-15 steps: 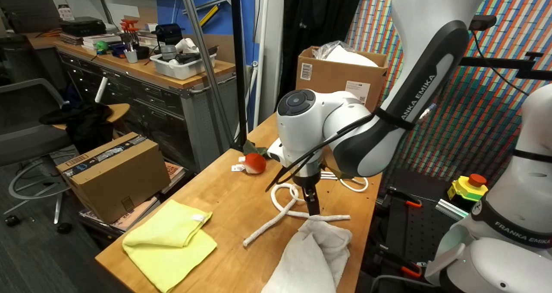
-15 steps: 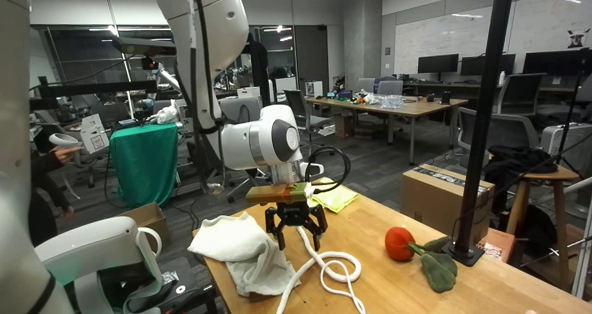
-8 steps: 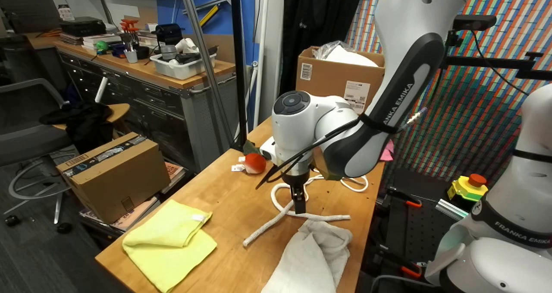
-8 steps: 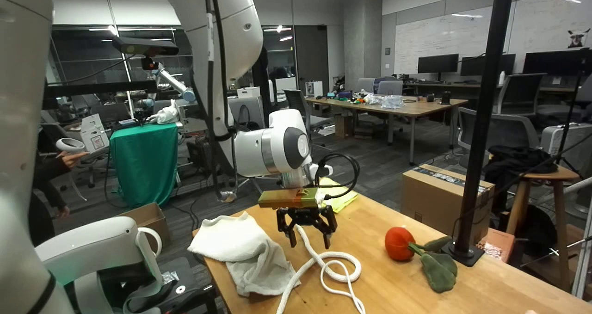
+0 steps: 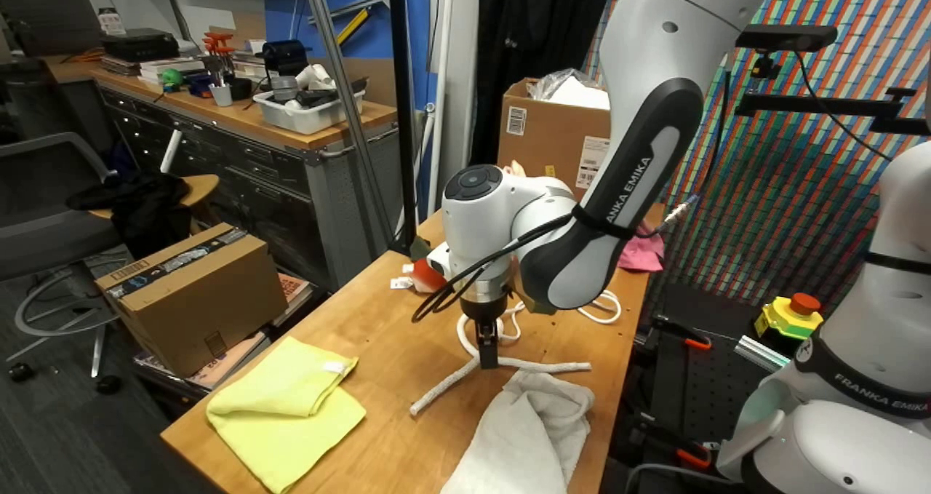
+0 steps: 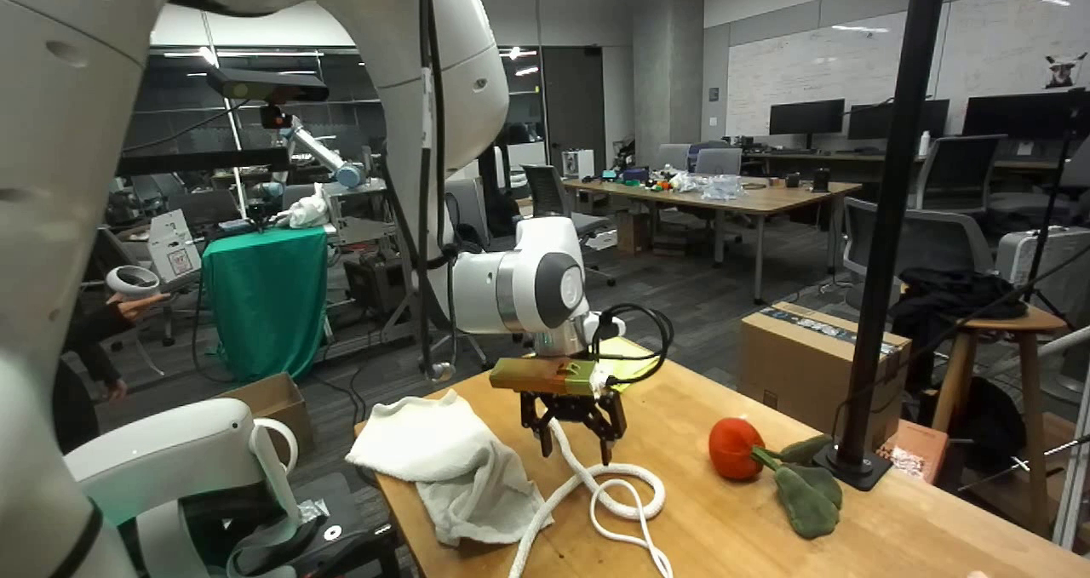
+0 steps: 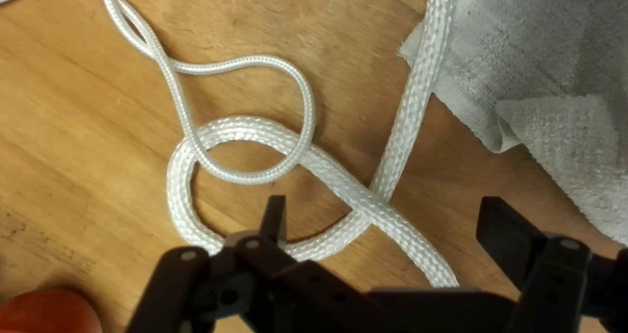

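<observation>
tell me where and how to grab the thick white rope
Perhaps pinch the thick white rope where it crosses itself, from straight above: it lies flat, two strands overlap there, and the thin cord lies elsewhere on the loop. In the wrist view the open gripper frames that crossing.

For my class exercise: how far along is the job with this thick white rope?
Apparently done so far: the pincer is open above the thick rope. In hand: nothing; its jaws stand apart, clamping nothing. Left, probably: taking hold, since the rope lies looped on the table, a thin cord across its loop.
</observation>
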Tool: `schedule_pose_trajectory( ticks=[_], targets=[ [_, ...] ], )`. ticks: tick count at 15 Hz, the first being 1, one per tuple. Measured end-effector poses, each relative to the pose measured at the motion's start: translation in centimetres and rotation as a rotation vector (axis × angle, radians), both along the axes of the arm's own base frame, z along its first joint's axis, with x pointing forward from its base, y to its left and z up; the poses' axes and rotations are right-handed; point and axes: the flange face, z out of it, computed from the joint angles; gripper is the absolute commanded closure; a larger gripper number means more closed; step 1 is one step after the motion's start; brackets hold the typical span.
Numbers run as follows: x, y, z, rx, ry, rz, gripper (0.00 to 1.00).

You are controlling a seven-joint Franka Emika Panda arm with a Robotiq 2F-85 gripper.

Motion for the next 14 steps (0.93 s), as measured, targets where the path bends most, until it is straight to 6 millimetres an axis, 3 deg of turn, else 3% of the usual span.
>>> schedule_pose_trajectory(
  ticks=[14],
  targets=[
    [1.6,-2.3,-3.1,0.096,0.096,0.04,0.0]
  ],
)
